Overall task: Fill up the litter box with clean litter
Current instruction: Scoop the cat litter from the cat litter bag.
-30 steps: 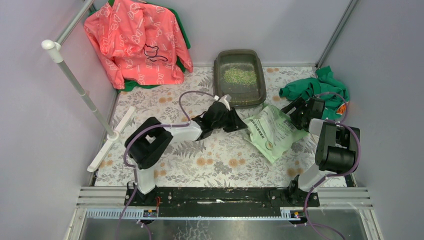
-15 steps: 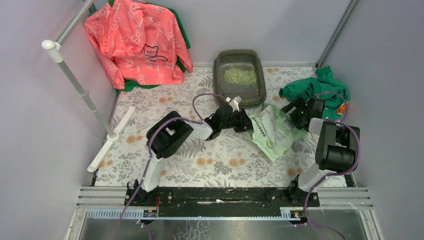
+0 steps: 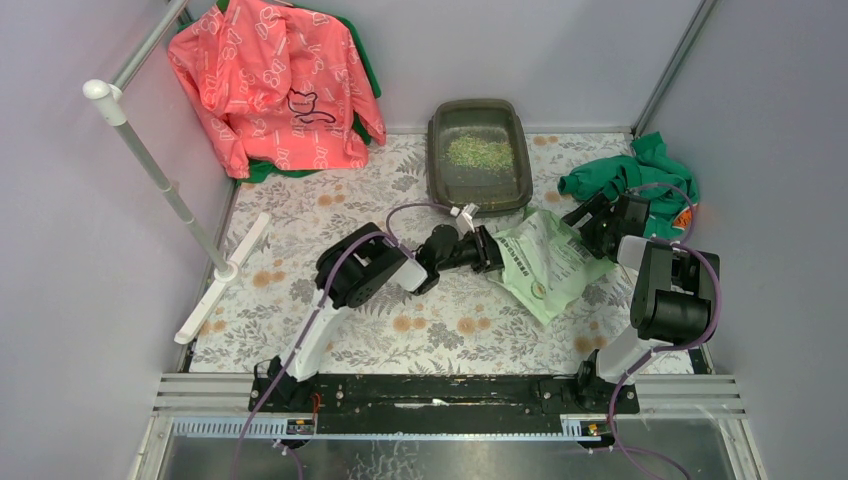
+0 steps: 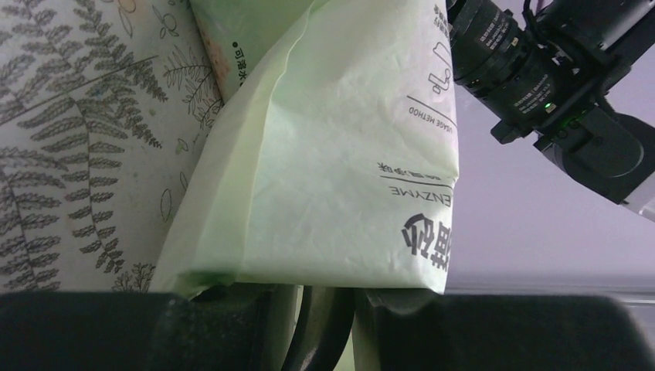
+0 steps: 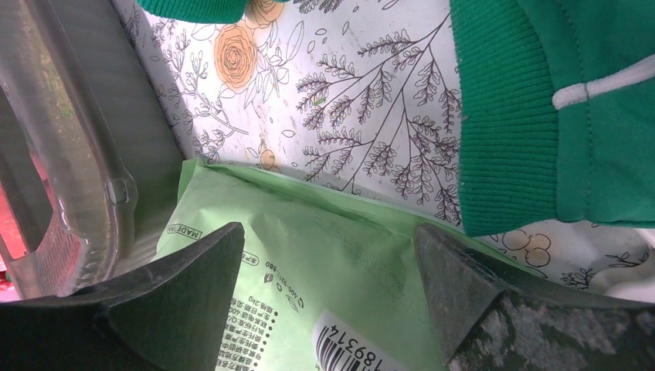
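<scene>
Room: lilac walls [image 3: 560,50] enclose your floral tabletop [image 3: 300,215] | coral hoodie [image 3: 270,90] at 10 o'clock | litter box [image 3: 437,160] at 12 o'clock, by the back wall | green bag [image 3: 545,265] at 3 o'clock | clean litter [image 3: 480,152] heaped inside the box | right fingers [image 5: 193,286] spread wide over the bag | left fingers [image 3: 481,249] at the bag's edge, grip unreadable for you

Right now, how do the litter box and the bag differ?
The litter box is dark and rigid; the bag pale green and crumpled. The box is at the far table edge; the bag right of middle. Litter shows in the box, not in the bag. Both rest on the table.
</scene>
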You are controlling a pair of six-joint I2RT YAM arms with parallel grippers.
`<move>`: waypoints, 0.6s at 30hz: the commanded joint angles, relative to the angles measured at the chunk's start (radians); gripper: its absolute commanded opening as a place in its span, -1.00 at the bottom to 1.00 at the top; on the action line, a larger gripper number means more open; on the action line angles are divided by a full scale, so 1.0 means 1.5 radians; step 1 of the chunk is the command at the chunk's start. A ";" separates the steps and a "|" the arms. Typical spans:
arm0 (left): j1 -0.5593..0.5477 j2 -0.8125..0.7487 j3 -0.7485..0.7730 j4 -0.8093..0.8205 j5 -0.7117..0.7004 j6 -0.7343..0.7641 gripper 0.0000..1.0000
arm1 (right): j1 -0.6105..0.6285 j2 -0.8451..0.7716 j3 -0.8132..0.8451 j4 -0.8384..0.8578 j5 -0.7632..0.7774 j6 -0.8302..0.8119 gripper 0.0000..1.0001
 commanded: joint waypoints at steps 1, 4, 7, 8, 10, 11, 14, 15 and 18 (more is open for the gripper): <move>-0.013 0.041 -0.036 0.130 0.004 -0.052 -1.00 | 0.023 0.045 -0.021 -0.071 -0.034 0.000 0.78; -0.013 0.059 -0.054 0.214 -0.001 -0.092 -1.00 | 0.023 0.045 -0.022 -0.069 -0.034 0.000 0.78; -0.012 0.063 -0.072 0.268 -0.001 -0.119 -1.00 | 0.023 0.044 -0.023 -0.068 -0.034 0.000 0.78; -0.012 0.059 -0.080 0.277 -0.001 -0.123 -1.00 | 0.023 0.044 -0.022 -0.068 -0.035 0.000 0.78; -0.008 0.050 -0.103 0.298 -0.002 -0.134 -1.00 | 0.023 0.044 -0.023 -0.068 -0.035 -0.001 0.78; -0.005 0.046 -0.118 0.311 -0.001 -0.144 -1.00 | 0.023 0.044 -0.023 -0.068 -0.035 -0.001 0.78; 0.010 0.034 -0.165 0.338 0.004 -0.169 -1.00 | 0.023 0.044 -0.023 -0.067 -0.035 -0.001 0.78; 0.016 0.028 -0.180 0.344 0.006 -0.173 -1.00 | 0.023 0.044 -0.024 -0.066 -0.035 -0.001 0.78; 0.030 0.004 -0.229 0.356 0.009 -0.166 -1.00 | 0.023 0.042 -0.025 -0.065 -0.035 -0.001 0.78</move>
